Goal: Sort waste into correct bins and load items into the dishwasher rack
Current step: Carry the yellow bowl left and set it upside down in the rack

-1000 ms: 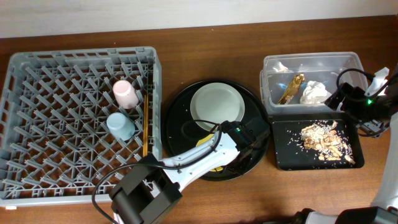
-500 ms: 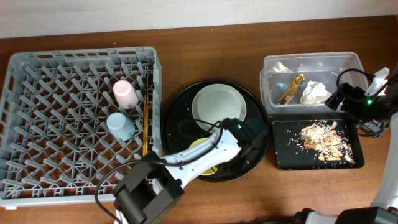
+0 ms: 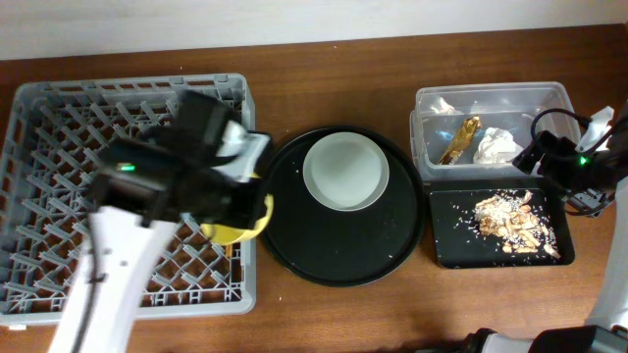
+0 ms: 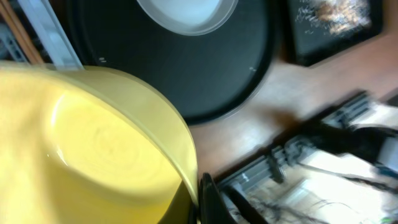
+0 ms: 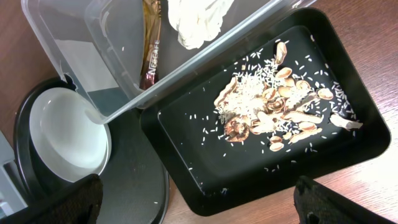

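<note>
Overhead: L gripper [image 3: 243,201] clenched on bowl [image 3: 238,227], motion-blurred, over the right wall of the rack [image 3: 59,108]. White bowl [image 3: 344,172] on round tray [image 3: 343,260] to its right.

L wrist: bowl yellow, glossy, unmarked, fills the lower left.

R wrist: R gripper [image 5: 199,208] gapes, empty. Scraps [image 5: 273,106] in black tray [image 5: 186,168] just ahead. Wrapper [image 5: 151,62] lettering looks like "NESCAFE". It lies by napkin [image 5: 196,18] in tub [image 5: 93,37].

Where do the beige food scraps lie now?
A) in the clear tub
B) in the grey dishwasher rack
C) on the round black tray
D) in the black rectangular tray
D: the beige food scraps lie spread in the black rectangular tray, while the clear tub holds the white napkin and the gold wrapper.
</note>
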`<state>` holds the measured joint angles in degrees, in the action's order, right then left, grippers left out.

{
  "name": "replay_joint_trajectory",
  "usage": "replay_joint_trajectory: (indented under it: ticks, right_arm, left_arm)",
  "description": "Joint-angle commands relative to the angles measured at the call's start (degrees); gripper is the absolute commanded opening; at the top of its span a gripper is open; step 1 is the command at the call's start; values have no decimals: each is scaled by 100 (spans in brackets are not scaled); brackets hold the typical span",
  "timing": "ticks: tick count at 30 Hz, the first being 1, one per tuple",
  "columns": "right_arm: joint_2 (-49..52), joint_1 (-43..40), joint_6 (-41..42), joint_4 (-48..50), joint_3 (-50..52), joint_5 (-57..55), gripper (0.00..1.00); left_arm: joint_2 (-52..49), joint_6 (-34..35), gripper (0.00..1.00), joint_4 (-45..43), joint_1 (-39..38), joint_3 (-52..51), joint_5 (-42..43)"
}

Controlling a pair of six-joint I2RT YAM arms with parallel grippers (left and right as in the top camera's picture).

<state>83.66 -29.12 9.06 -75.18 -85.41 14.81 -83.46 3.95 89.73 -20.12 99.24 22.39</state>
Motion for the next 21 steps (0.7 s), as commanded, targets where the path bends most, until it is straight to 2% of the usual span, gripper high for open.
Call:
replay_joint_trajectory:
  ticks: [1, 6, 12, 17, 21]
  right_arm:
    - [9, -20, 46, -4, -105, -50, 98]
    - [9, -20, 46, -4, -107, -50, 99]
    - [9, -20, 46, -4, -105, -50, 99]
    - [9, -20, 44, -4, -105, -50, 99]
    - [9, -20, 46, -4, -105, -50, 99]
  left_arm:
    - [-59, -1950, 0, 503, 1239, -33, 2371]
    - [-79, -2916, 0, 699, 2669, -962, 3296]
    - [-201, -4358, 0, 634, 3641, -2597, 4647]
    - [-754, -4629, 0, 144, 3974, -3407, 5082]
    - [-1237, -4662, 0, -96, 3995, -3554, 5053]
